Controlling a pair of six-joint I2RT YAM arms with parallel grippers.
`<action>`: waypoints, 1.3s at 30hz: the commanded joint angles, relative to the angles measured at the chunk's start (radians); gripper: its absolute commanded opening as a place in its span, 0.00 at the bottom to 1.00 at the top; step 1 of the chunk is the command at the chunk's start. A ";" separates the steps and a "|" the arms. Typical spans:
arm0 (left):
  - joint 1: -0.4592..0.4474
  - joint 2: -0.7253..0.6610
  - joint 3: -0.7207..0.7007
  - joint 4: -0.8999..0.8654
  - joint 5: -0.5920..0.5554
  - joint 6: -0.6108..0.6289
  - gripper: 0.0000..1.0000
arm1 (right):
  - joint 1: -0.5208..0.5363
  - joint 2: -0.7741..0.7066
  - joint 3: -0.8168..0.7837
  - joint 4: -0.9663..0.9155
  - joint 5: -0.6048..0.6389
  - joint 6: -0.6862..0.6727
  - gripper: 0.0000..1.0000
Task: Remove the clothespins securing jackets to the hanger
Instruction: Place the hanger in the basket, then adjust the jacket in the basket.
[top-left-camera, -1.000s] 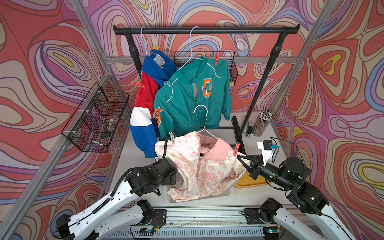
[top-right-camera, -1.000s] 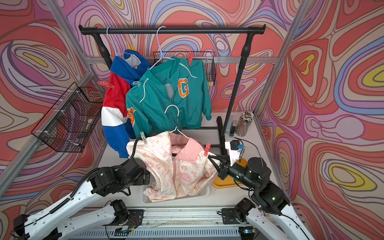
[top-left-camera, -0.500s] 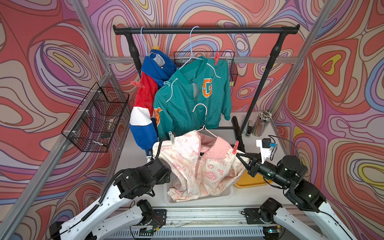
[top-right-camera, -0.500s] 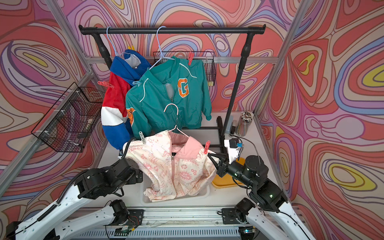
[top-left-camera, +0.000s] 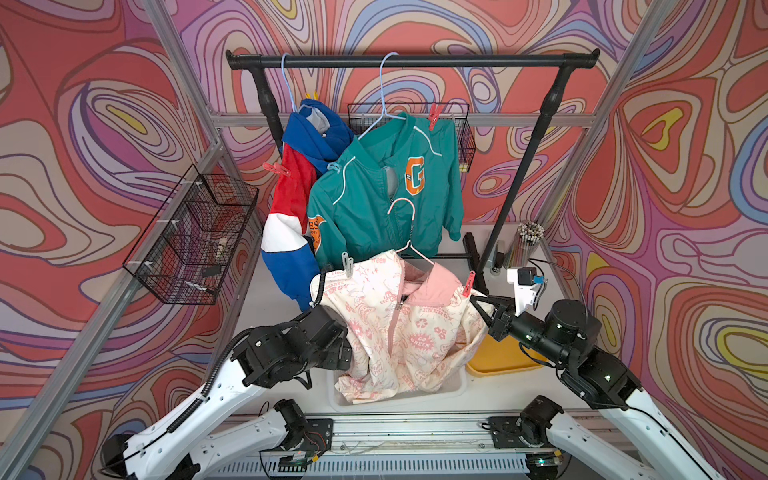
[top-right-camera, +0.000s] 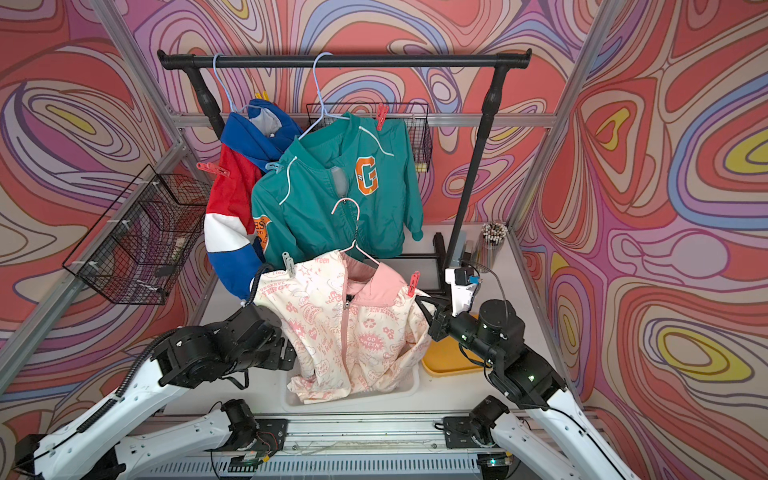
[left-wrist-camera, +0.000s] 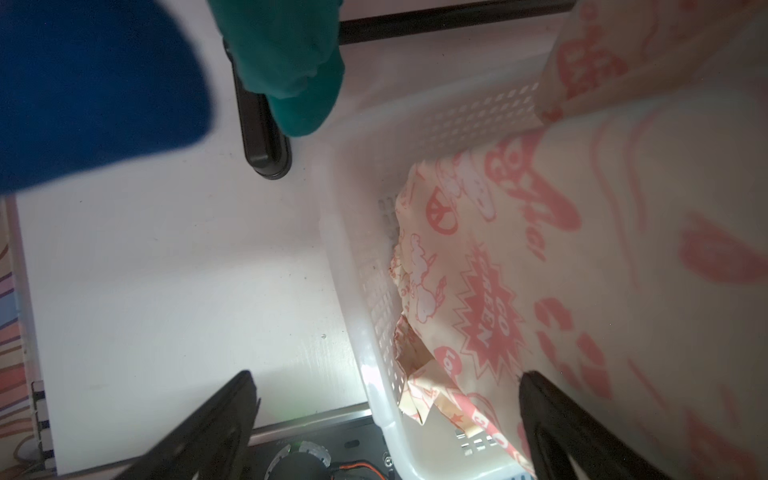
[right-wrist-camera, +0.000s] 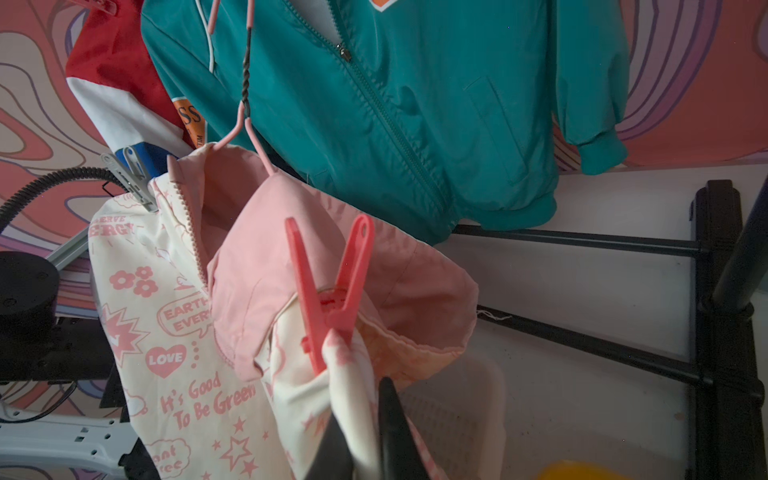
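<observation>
The pink-and-cream jacket (top-left-camera: 399, 324) sits on a pink hanger (top-left-camera: 409, 237) that is off the rail, its hem in a white basket (top-left-camera: 457, 386). A red clothespin (right-wrist-camera: 332, 291) and a grey clothespin (top-left-camera: 347, 264) clip its shoulders. My right gripper (right-wrist-camera: 365, 415) is shut on the cream fabric just below the red clothespin (top-left-camera: 468, 283). My left gripper (left-wrist-camera: 386, 399) is open, empty, over the basket's rim (left-wrist-camera: 365, 332). The teal jacket (top-left-camera: 386, 208) and blue-red-white jacket (top-left-camera: 291, 208) hang on the rail (top-left-camera: 415, 61), with red (top-left-camera: 434, 116), light blue (top-left-camera: 334, 167), red (top-left-camera: 276, 168) and yellow (top-left-camera: 311, 96) clothespins.
A black wire basket (top-left-camera: 191, 237) hangs on the left frame and another (top-left-camera: 465, 137) on the back. A yellow tray (top-left-camera: 498, 357) lies under my right arm. A cup of sticks (top-left-camera: 528, 241) stands at the back right. The rack's black feet (top-left-camera: 471, 249) cross the table.
My right gripper has moved forward a little with the jacket's shoulder and the red clothespin. My left arm drew back to the left, then came in again beside the basket.
</observation>
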 joint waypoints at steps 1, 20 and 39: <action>-0.011 -0.008 0.002 0.087 -0.012 0.121 1.00 | -0.014 0.049 0.019 -0.031 0.200 -0.018 0.00; -0.005 -0.045 0.093 -0.025 0.034 0.089 1.00 | -0.212 0.197 0.035 0.066 0.121 0.018 0.00; -0.003 -0.077 -0.022 0.071 0.107 0.000 0.98 | -0.226 0.180 0.060 0.085 -0.112 -0.059 0.00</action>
